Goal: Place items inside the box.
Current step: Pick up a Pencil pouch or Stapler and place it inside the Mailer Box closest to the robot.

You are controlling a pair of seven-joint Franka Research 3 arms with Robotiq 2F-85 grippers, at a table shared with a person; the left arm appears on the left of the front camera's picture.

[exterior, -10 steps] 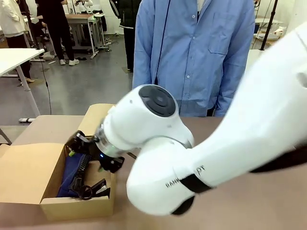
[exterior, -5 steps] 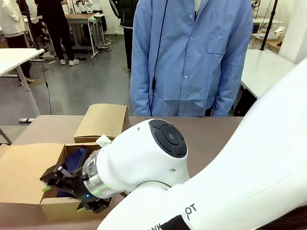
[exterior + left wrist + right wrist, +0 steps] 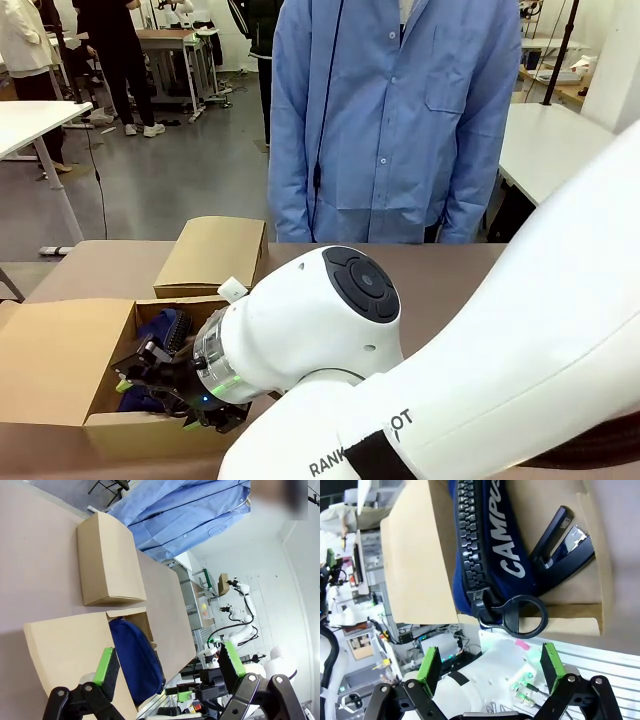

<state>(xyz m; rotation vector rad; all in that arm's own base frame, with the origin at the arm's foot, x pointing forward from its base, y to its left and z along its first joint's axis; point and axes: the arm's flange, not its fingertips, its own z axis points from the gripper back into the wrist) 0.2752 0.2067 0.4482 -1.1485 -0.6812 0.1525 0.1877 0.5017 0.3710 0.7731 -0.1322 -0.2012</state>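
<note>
The navy blue zip pouch [image 3: 162, 330] lies inside the open cardboard box [image 3: 150, 436] at the table's near left. Its long axis runs from the box's far wall toward the near wall. In the right wrist view the zip teeth and the white letters "CAMPUS" run along that same axis, and the zip's ring pull [image 3: 520, 616] is at the end nearest the camera. The black stapler [image 3: 563, 544] lies in the box just beside the pouch, set at a slant to it, with its two arms spread slightly apart. The right gripper [image 3: 155, 398] hangs over the box's near end with its jaws wide apart and nothing between the green pads [image 3: 429, 663]. The left gripper [image 3: 167, 667] points nearly level, jaws also wide and holding nothing. One box flap [image 3: 55, 360] is folded flat out to the left. A tan cardboard piece [image 3: 212, 255] lies just behind the box; it is a separate, closed carton. The brown table [image 3: 100, 265] lies bare around the box. The bulky white right arm [image 3: 480, 360] covers the table's near right. A person in a blue shirt [image 3: 400, 120] stands at the far edge. Behind are a grey floor, white tables and other people standing.
</note>
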